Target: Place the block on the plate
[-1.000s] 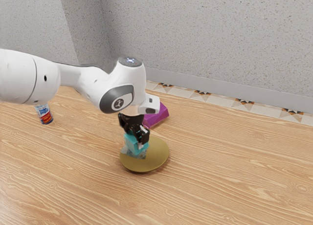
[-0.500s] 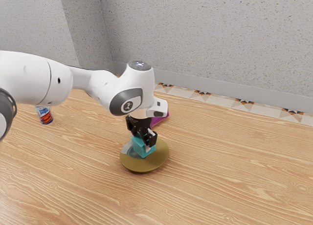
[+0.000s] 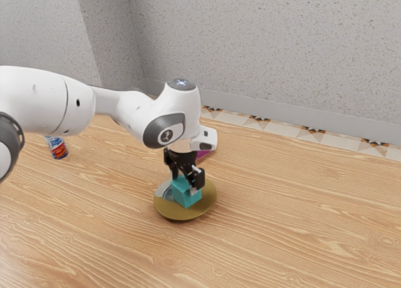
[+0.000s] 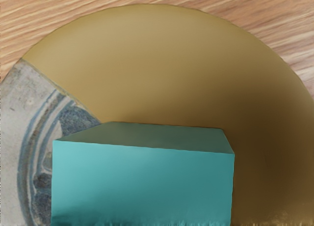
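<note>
Apparently at the plate, block under the tool.
Both sit just below centre in the exterior view; how open the tool is, or whether it grips, I cannot tell.

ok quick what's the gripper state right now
Gripper: down at the block, above the plate; can't tell whether it's open or shut on it.
</note>
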Controlling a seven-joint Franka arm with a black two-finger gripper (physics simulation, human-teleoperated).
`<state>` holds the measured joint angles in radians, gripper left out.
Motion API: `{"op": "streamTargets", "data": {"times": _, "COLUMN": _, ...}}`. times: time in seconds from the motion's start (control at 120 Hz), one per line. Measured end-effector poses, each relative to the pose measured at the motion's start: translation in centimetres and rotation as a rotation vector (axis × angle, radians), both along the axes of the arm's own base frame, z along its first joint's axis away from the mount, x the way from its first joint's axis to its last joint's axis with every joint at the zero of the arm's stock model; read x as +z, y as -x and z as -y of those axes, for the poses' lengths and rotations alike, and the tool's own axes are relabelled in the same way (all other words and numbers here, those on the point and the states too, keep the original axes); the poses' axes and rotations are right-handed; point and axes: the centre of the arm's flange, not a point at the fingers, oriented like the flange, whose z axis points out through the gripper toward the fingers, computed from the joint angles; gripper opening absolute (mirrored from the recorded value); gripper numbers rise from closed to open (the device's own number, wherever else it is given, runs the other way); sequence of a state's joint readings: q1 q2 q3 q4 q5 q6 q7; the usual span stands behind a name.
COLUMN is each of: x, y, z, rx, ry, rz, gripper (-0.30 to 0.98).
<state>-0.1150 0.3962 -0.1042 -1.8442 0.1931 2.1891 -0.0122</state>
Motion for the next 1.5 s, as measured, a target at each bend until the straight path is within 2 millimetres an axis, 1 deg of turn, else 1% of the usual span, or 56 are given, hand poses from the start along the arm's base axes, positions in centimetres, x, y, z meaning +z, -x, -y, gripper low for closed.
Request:
{"op": "streamTargets", "data": {"times": 0.292, "x": 1.8, "y": 0.1, "z": -0.1, "rx": -0.004, "ry": -0.003, "rz": 0.015, "gripper": 0.66}}
{"op": "streamTargets", "data": {"times": 0.542, "x": 4.5, "y": 0.6, "z": 0.2, "rx": -0.008, "ry": -0.007, "rz": 0.028, "gripper": 0.68}}
{"op": "streamTargets", "data": {"times": 0.592, "x": 5.3, "y": 0.6, "z": 0.2, "rx": -0.006, "ry": -0.005, "rz": 0.035, "gripper": 0.68}}
{"op": "streamTargets", "data": {"times": 0.7, "x": 8.1, "y": 0.4, "z": 0.5, "rx": 0.003, "ry": 0.010, "rz": 0.058, "gripper": 0.68}}
{"op": "streamTargets", "data": {"times": 0.742, "x": 8.8, "y": 0.4, "z": 0.4, "rx": 0.010, "ry": 0.018, "rz": 0.061, "gripper": 0.68}}
{"op": "streamTargets", "data": {"times": 0.808, "x": 10.1, "y": 0.6, "z": -0.1, "rx": 0.027, "ry": 0.027, "rz": 0.061, "gripper": 0.68}}
{"op": "streamTargets", "data": {"times": 0.883, "x": 12.6, "y": 0.8, "z": -0.5, "rx": 0.040, "ry": 0.033, "rz": 0.076, "gripper": 0.69}}
{"op": "streamTargets", "data": {"times": 0.95, "x": 14.2, "y": 1.2, "z": -0.9, "rx": 0.050, "ry": 0.032, "rz": 0.078, "gripper": 0.69}}
{"op": "streamTargets", "data": {"times": 1.083, "x": 16.4, "y": 2.1, "z": -1.5, "rx": 0.063, "ry": 0.035, "rz": 0.070, "gripper": 0.69}}
{"op": "streamTargets", "data": {"times": 1.225, "x": 18.6, "y": 2.3, "z": -3.2, "rx": 0.094, "ry": 0.045, "rz": 0.067, "gripper": 0.69}}
{"op": "streamTargets", "data": {"times": 1.317, "x": 20.6, "y": 2.1, "z": -5.0, "rx": 0.125, "ry": 0.047, "rz": 0.069, "gripper": 0.69}}
{"op": "streamTargets", "data": {"times": 1.417, "x": 22.8, "y": 2.2, "z": -7.6, "rx": 0.164, "ry": 0.044, "rz": 0.072, "gripper": 0.69}}
{"op": "streamTargets", "data": {"times": 1.5, "x": 24.4, "y": 2.4, "z": -11.0, "rx": 0.219, "ry": 0.040, "rz": 0.072, "gripper": 0.69}}
